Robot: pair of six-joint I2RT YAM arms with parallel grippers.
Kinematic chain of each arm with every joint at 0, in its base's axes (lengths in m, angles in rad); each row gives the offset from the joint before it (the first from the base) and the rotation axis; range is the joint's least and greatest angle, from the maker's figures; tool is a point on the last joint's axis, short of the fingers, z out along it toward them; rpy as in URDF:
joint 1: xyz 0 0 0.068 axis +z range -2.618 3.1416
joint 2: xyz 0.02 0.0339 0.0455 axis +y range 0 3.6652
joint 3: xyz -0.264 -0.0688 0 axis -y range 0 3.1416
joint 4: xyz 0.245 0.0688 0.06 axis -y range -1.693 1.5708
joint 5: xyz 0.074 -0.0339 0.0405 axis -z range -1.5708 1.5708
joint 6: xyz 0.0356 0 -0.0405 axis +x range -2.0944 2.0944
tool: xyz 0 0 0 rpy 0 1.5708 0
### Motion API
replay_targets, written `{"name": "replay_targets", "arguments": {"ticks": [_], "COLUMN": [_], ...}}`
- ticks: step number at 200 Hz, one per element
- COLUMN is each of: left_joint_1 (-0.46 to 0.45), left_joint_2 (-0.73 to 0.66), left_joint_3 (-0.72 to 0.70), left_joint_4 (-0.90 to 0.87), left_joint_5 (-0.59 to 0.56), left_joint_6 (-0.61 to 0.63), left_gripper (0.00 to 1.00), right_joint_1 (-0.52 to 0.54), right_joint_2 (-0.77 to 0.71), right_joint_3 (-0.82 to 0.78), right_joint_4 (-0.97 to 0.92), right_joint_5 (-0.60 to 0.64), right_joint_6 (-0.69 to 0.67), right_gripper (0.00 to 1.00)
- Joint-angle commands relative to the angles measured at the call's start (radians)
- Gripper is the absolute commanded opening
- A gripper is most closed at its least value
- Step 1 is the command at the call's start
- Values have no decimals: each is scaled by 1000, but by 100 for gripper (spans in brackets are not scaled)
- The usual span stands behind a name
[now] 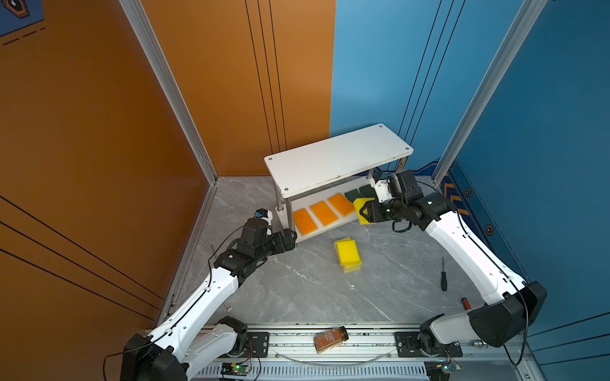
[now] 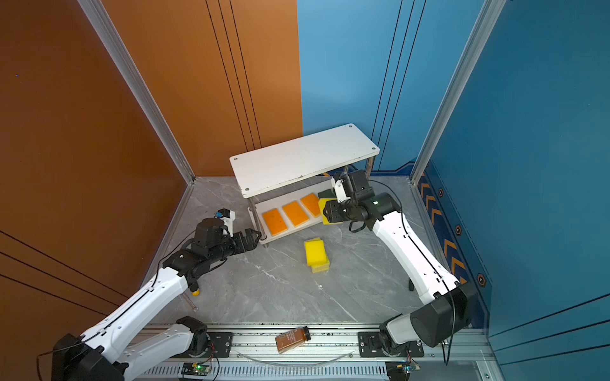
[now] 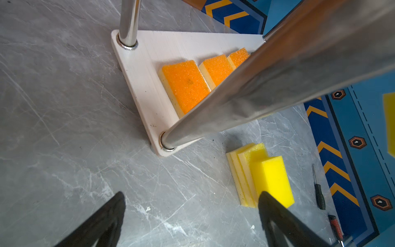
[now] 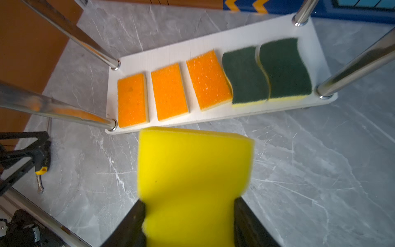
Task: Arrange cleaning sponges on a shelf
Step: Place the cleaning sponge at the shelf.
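By the shelf [image 1: 336,158], the right gripper [image 1: 363,213] clamps a yellow sponge [image 1: 359,202], partly hidden behind it.

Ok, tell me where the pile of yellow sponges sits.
In both top views the pile of yellow sponges lies mid-table on the grey tabletop, in front of the shelf holding the orange sponges, left of the black screwdriver.

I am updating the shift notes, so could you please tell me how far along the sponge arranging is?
Done: three orange sponges and two green-topped sponges lie in a row on the lower board. In hand: the right tool grips a yellow sponge near the shelf. To do: a stack of yellow sponges on the table; the left tool is open, empty.
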Motion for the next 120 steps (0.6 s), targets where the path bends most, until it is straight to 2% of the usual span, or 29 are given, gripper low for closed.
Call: {"name": "replay_targets", "arguments": {"ticks": [1, 120], "left_joint_1": [12, 11], "left_joint_2": [8, 15], "left_joint_3": [25, -28], "left_joint_4": [-16, 66], "left_joint_5": [40, 130], "left_joint_6": [17, -41], "left_gripper": [98, 98], "right_joint_1": [-36, -250], "right_joint_2": [31, 206], "right_joint_3": [96, 556], "right_joint_4": [-97, -140], "right_joint_5": [-38, -25], "right_joint_6": [-75, -196], "right_gripper": [56, 57]}}
